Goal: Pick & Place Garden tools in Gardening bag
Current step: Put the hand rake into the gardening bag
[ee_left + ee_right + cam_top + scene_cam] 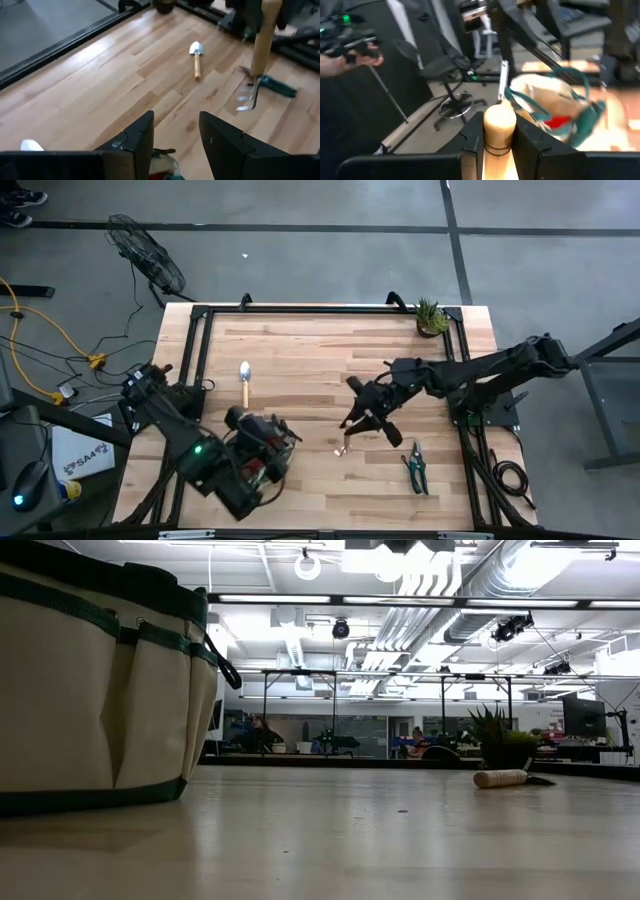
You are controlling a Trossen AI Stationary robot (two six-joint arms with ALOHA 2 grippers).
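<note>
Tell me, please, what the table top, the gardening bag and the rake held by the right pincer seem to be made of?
Table top: pale wooden planks, visible grain and seams, smooth finish.
Gardening bag: beige woven cloth, probably canvas, with dark green fabric trim; stitched pockets show.
Rake, gripped by the right pincer: light, rounded handle that looks like wood; bright silver tines, likely metal.

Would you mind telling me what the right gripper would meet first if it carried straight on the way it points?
Probably the gardening bag: the right gripper, clamped on the rake's wooden handle, faces its open mouth, though depth is unclear.
</note>
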